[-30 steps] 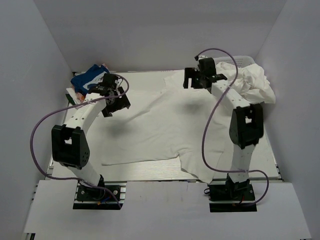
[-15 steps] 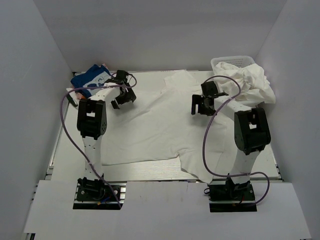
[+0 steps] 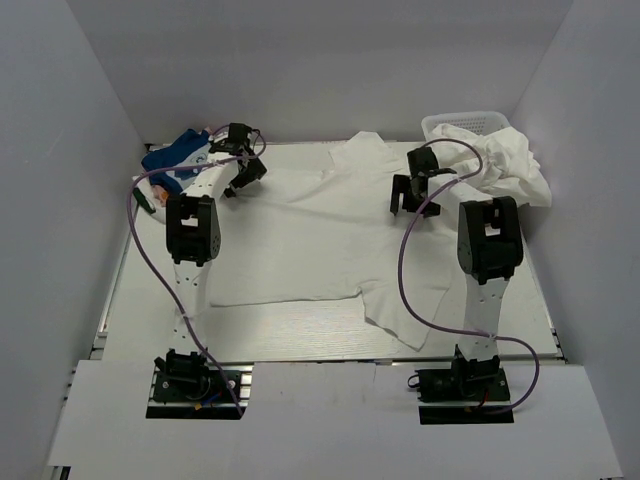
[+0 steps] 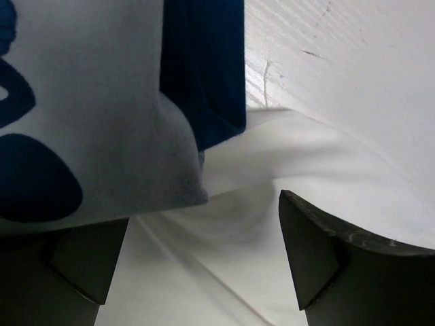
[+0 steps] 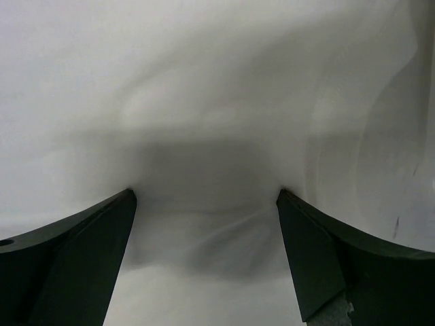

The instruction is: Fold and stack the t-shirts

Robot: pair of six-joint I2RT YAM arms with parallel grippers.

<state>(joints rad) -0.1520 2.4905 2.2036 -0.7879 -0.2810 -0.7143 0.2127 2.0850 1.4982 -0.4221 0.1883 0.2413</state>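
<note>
White arms (image 3: pixel 187 290) (image 3: pixel 480 305), blk joints (image 3: pixel 190 228) + end effectors (image 3: pixel 243 180) (image 3: pixel 413 203), purple cables (image 3: pixel 403 270).

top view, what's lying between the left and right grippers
The spread white t-shirt lies between the left gripper and the right gripper, nothing on it; the top view shows it.

Swung the left gripper (image 3: pixel 243 180) from over the table's (image 3: pixel 300 345) left side back to the far-left corner, just beside the blue shirt (image 3: pixel 172 156). Lowered the right gripper (image 3: pixel 410 195) from up by the far edge to just over the white shirt (image 3: pixel 300 240). Drew that shirt's near hem farther back, flatter.
</note>
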